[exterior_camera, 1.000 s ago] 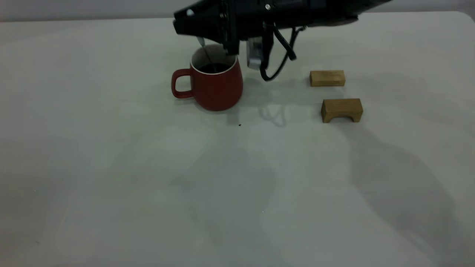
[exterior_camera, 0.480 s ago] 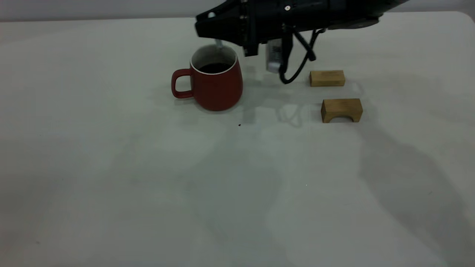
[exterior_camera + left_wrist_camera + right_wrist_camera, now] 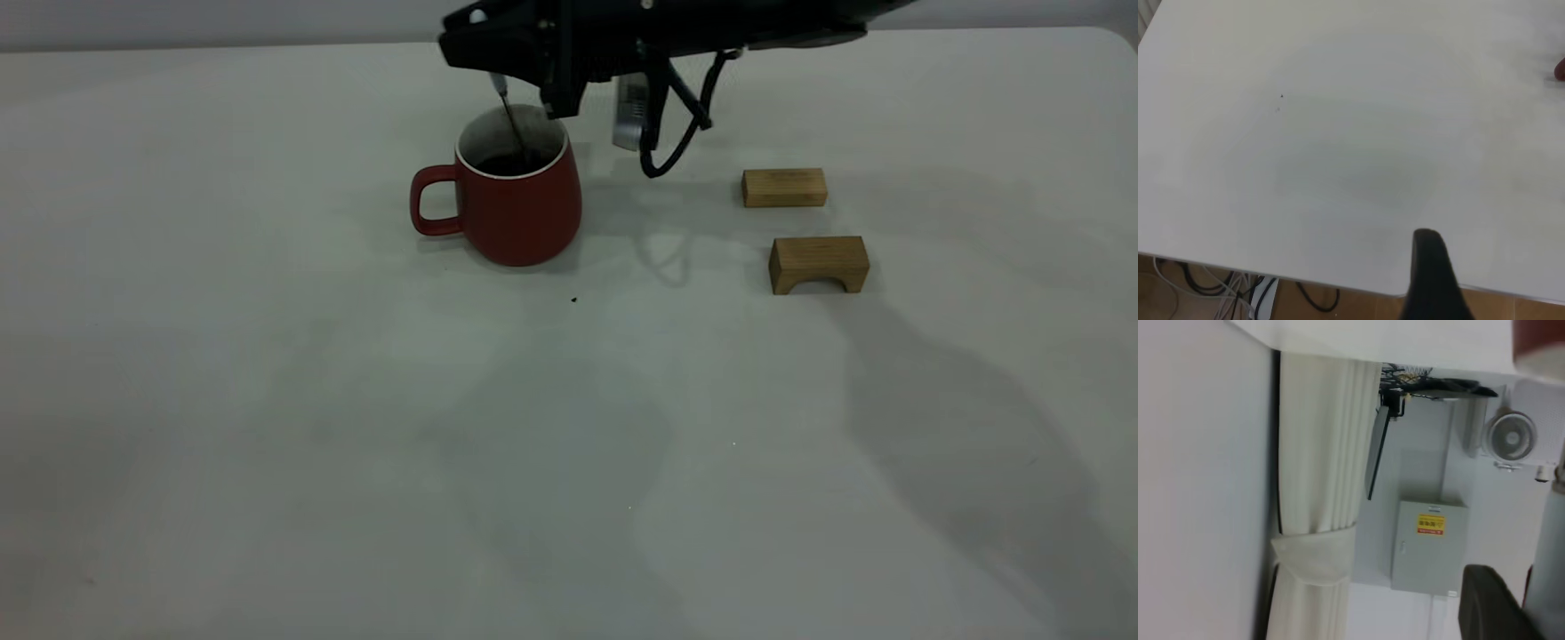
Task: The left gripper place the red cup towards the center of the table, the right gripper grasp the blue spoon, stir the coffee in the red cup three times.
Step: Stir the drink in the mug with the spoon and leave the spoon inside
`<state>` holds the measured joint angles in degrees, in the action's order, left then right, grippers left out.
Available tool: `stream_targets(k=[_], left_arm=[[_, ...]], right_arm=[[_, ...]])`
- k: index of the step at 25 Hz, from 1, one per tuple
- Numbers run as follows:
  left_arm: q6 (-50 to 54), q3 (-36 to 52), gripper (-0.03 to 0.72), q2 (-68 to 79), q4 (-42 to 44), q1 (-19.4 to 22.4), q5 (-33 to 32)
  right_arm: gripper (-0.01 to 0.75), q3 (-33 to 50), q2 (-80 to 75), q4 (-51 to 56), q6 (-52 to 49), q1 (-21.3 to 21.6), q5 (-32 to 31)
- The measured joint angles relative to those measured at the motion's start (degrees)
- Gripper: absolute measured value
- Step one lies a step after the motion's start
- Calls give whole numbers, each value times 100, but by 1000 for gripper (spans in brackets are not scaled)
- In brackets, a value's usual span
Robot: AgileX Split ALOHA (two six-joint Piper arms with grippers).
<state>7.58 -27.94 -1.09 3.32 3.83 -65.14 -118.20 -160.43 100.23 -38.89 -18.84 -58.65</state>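
The black right gripper, cut off at top centre, grips a slim blue-handled metal spoon. The spoon's bowl is hidden in the dark red ceramic mug. I cannot tell the left gripper's jaw state.

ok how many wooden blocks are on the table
2, both right of the dark red ceramic mug in the exterior view: a plain tan rectangular block farther back, and a tan block with an arched cutout nearer the camera. None looks hidden.
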Motion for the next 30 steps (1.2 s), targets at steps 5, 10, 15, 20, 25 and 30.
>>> stream_targets(k=[5,10,15,20,25,30], left_arm=[[0,0,551,0,0,0,0],[-5,0,551,0,0,0,0],[-5,0,551,0,0,0,0],[-5,0,551,0,0,0,0],[-5,0,551,0,0,0,0],[-5,0,551,0,0,0,0]], right_arm=[[129,0,-6,10,0,-26,-119],[129,0,-6,10,0,-38,-222],[129,0,-6,-95,118,-46,-380],[193,0,-6,-763,628,-53,-456],[443,0,202,-2156,1376,-55,-462],[567,-7,802,-4268,1539,-55,-644]])
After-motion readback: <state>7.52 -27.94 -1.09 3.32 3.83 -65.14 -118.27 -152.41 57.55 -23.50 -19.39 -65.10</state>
